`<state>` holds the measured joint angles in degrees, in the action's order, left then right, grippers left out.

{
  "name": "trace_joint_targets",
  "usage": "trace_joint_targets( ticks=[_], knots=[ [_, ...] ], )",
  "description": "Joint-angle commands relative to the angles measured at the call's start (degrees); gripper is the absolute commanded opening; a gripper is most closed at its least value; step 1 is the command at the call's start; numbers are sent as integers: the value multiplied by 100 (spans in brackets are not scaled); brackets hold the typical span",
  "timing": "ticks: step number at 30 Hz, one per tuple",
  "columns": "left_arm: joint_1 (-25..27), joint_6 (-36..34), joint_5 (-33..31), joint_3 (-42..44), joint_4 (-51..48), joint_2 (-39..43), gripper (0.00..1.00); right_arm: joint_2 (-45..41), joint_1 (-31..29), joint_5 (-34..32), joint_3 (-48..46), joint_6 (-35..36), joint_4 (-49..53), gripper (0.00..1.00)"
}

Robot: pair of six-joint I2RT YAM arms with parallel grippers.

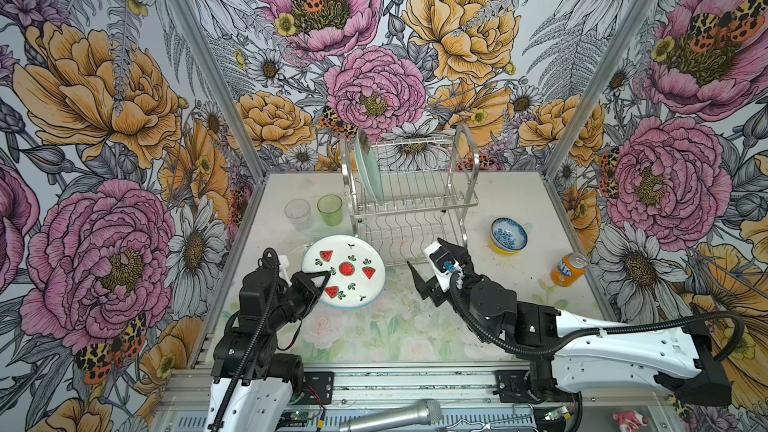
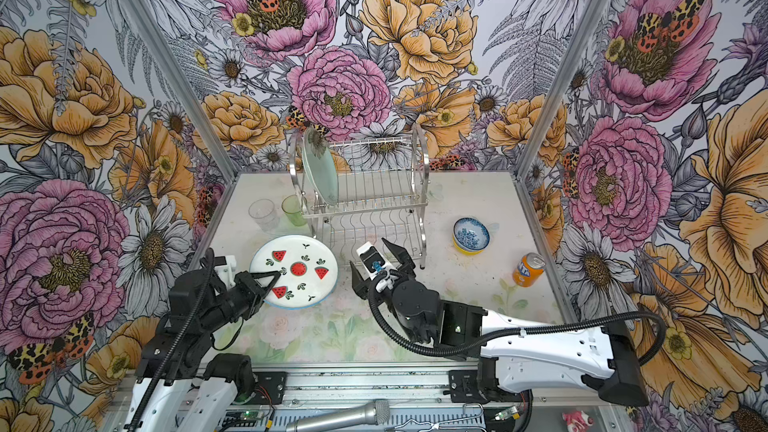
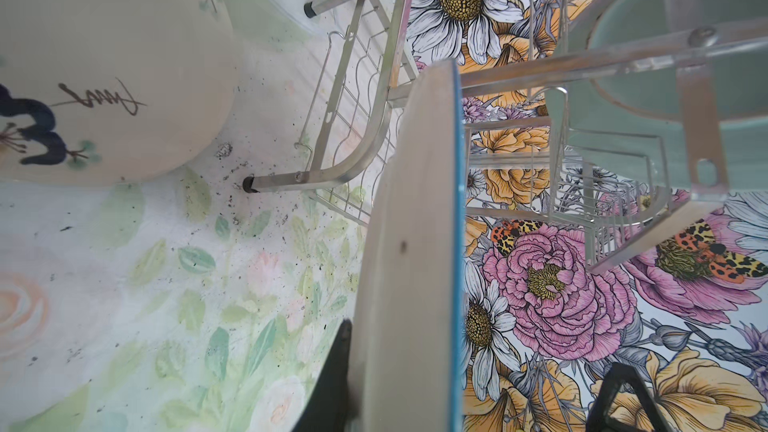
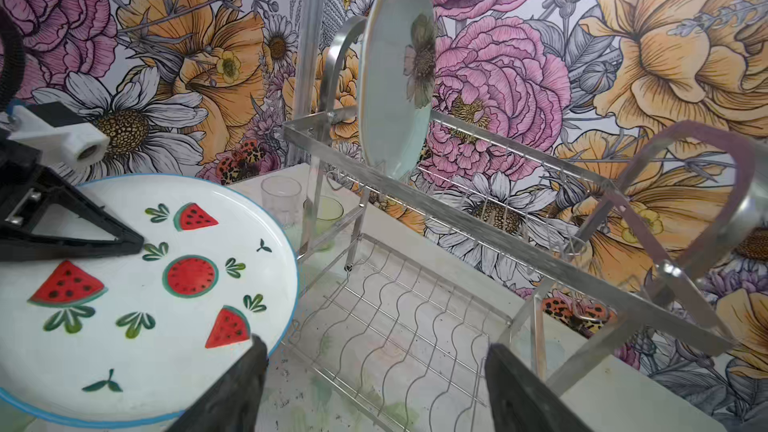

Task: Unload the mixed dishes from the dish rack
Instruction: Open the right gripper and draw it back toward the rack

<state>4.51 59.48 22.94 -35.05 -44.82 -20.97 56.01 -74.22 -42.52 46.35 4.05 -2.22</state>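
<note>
One pale green plate (image 1: 368, 168) stands upright at the left end of the rack's (image 1: 469, 168) upper shelf. The left pincer (image 1: 322, 280) is clamped narrow on the watermelon plate's (image 1: 353, 284) near-left rim, holding it tilted. The right pincer (image 1: 424, 252) gapes wide and empty beside the lower shelf, having just let go of that plate.

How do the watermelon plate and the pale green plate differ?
The watermelon plate is white, blue-rimmed, with red slices; the pale green plate is mint. The watermelon plate is tilted in the air, gripped at its rim by the left claw; the pale green plate stands on edge in the dish rack. Both are round.
</note>
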Motion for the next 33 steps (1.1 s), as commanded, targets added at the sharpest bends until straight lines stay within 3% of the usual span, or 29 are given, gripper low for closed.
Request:
trace_joint_targets(
  ticks=[1, 8, 18, 33],
  knots=[
    [-114, -172, -517, -195, 176, 321, 0, -305, 134, 102, -167, -204, -60, 85],
    [-331, -824, -1525, -455, -396, 314, 0, -619, 265, 178, -215, -192, 105, 86],
    [-569, -1397, -2589, -766, -440, 4, 0, -933, 372, 209, -211, -39, 293, 89],
    [-1192, -1375, -2115, 30, 437, -675, 0, -1455, 524, 95, -477, -152, 380, 92]
  ],
)
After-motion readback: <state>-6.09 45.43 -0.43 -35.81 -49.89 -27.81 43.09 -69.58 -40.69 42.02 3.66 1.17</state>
